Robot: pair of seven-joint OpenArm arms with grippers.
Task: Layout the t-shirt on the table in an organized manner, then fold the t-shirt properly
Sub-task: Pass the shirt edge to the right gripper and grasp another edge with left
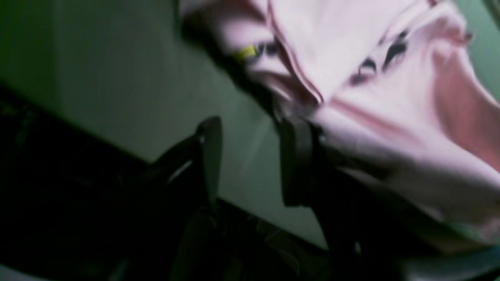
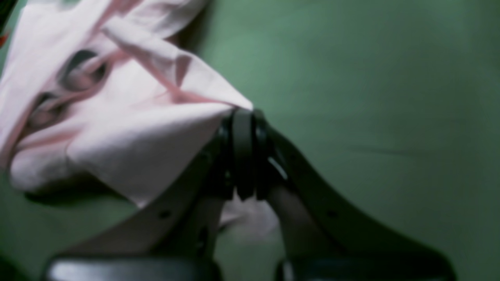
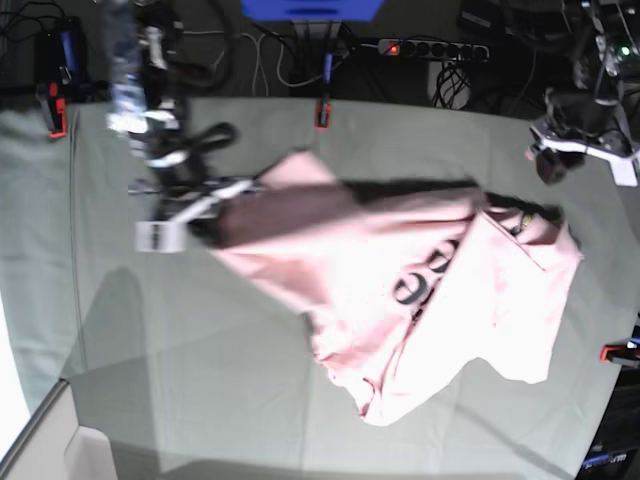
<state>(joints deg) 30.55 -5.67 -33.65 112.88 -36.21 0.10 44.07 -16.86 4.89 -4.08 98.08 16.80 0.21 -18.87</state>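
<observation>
While the right gripper [image 2: 243, 154] clamps one corner of the shirt [image 3: 420, 300], rumpled mid-table [image 3: 200, 380], its length runs toward the left gripper [image 1: 250, 156], gaping empty alongside

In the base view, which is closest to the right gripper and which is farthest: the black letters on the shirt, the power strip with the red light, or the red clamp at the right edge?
From the right gripper:
1. Black letters, mid-shirt.
2. Power strip, beyond the table's far edge.
3. Red clamp, right edge.
</observation>
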